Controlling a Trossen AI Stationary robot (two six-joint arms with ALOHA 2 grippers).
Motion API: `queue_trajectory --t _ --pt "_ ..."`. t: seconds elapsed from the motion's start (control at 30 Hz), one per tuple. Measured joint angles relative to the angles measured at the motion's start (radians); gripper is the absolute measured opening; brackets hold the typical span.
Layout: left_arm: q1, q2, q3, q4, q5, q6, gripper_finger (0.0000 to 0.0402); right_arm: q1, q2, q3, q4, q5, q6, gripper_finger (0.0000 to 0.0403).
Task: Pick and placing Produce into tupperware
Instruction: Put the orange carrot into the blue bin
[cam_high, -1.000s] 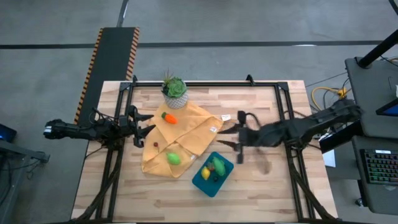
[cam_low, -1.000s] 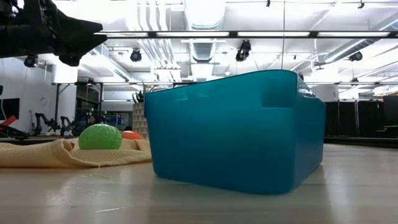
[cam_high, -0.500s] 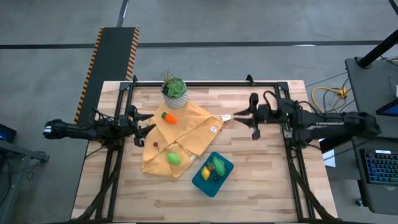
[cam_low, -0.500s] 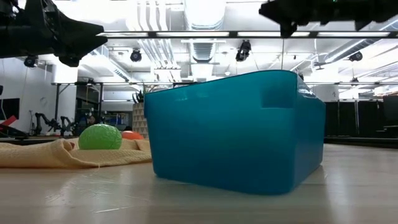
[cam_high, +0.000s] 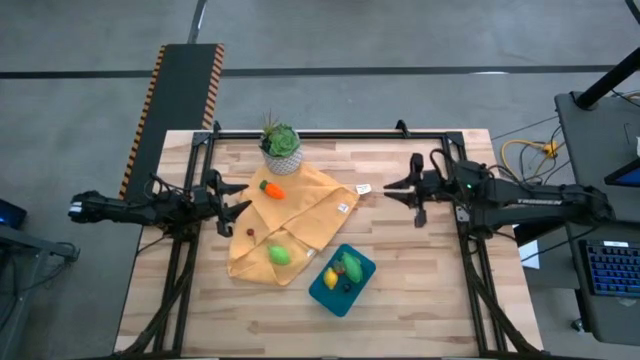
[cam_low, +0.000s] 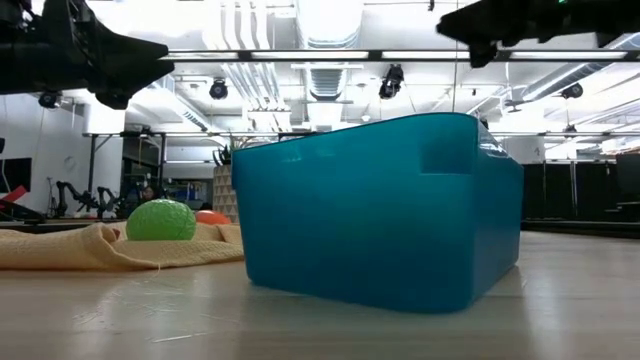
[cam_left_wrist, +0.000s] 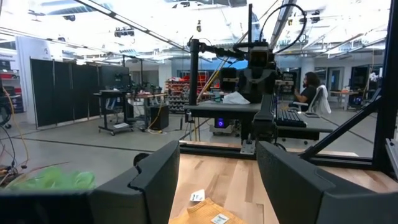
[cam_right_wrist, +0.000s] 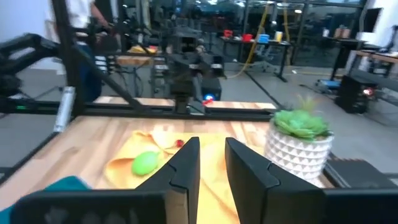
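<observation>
The teal tupperware (cam_high: 342, 279) (cam_low: 385, 215) rests on the wood table and holds a green, a yellow and a dark piece. On the mustard cloth (cam_high: 290, 225) lie the orange carrot (cam_high: 271, 187), a green oval piece (cam_high: 279, 255) (cam_right_wrist: 144, 163) and a small dark red one (cam_high: 250, 233). My left gripper (cam_high: 235, 203) (cam_left_wrist: 217, 180) hovers open at the cloth's left edge. My right gripper (cam_high: 400, 200) (cam_right_wrist: 212, 168) hangs in the air right of the cloth, a narrow gap between its fingers, holding nothing.
A potted green plant (cam_high: 281, 147) (cam_right_wrist: 298, 140) stands at the cloth's far corner. A black frame (cam_high: 330, 134) runs along the table's far edge and both sides. Bare wood (cam_high: 420, 290) lies right of the tupperware and along the near edge.
My right arm has swung away from the spot beside the tupperware, toward the table's far and right edges, and has sunk a little; it now points level toward the cloth. The produce, cloth and tupperware have stayed where they were.
</observation>
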Motion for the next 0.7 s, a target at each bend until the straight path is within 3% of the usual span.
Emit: queue_trajectory --t 0.37,0.7 --pt "0.000 0.019 0.000 0.000 0.000 0.000 0.0202 0.224 -0.194 -0.187 0.056 0.175 -0.009 0.0063" --pt "0.000 0.020 0.000 0.000 0.000 0.000 0.0202 0.253 -0.415 -0.353 0.121 0.186 0.036 0.0063"
